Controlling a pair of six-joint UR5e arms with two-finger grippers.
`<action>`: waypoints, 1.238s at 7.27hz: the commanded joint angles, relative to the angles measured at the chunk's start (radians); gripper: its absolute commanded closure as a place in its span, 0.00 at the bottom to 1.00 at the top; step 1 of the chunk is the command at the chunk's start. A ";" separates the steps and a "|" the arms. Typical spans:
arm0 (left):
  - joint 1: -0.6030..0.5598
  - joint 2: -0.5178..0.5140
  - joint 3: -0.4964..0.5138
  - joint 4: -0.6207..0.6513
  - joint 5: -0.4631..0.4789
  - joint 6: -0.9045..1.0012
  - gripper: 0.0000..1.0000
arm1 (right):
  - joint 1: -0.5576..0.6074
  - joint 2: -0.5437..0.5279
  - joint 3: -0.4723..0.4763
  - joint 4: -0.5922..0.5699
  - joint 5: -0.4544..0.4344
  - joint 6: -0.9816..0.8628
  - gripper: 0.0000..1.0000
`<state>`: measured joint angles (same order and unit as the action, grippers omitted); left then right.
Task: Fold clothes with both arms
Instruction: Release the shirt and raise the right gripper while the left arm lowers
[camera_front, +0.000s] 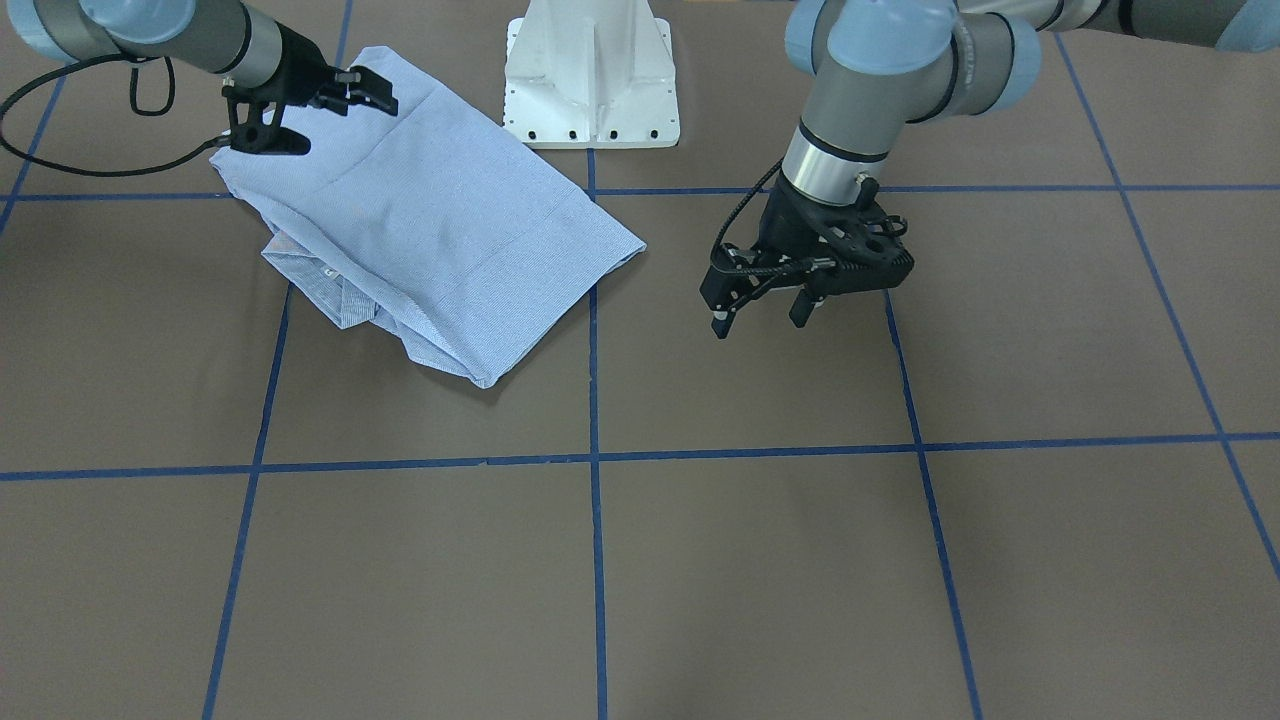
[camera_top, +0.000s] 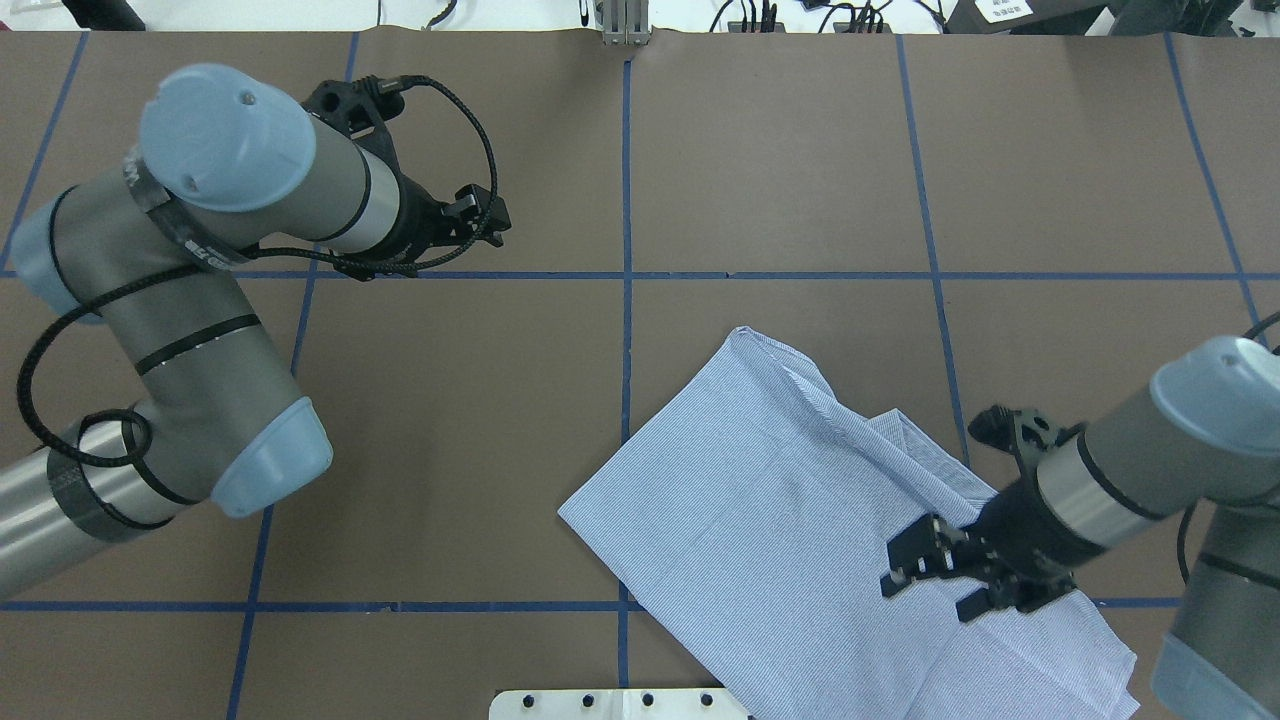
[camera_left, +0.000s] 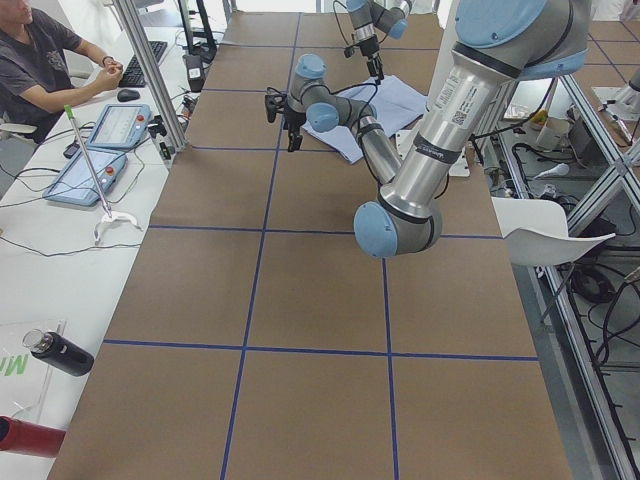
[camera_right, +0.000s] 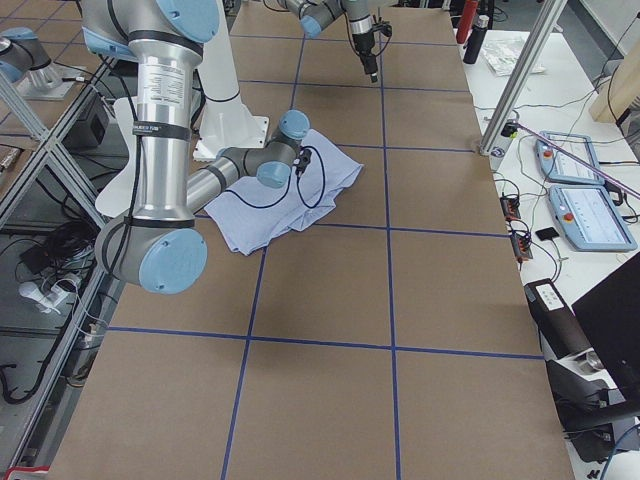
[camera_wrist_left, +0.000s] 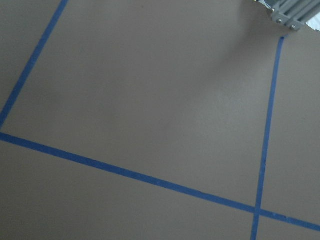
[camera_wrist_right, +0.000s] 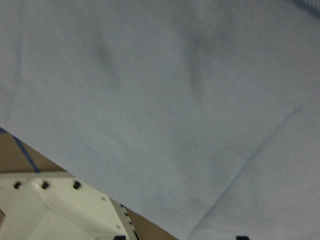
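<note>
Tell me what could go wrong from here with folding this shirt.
The right gripper hovers open over the shirt; pinching only the top layer could pull the fold apart, since bunched lower layers poke out along one edge.
The left gripper hangs open over bare table, away from the cloth, so a one-armed pull might drag the shirt askew.
The shirt lies close to the white pedestal base; cloth pushed that way could bunch against it.
</note>
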<state>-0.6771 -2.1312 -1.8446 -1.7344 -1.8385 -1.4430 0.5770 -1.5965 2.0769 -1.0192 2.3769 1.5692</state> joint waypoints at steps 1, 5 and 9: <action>0.118 -0.001 -0.010 0.001 0.033 -0.101 0.01 | 0.174 0.133 -0.047 -0.007 -0.138 -0.046 0.00; 0.318 0.002 0.011 0.001 0.099 -0.270 0.04 | 0.319 0.208 -0.078 -0.012 -0.215 -0.292 0.00; 0.361 -0.030 0.122 -0.004 0.133 -0.306 0.13 | 0.366 0.214 -0.146 -0.012 -0.209 -0.540 0.00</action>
<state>-0.3217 -2.1562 -1.7357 -1.7369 -1.7111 -1.7450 0.9376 -1.3827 1.9428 -1.0306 2.1710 1.0592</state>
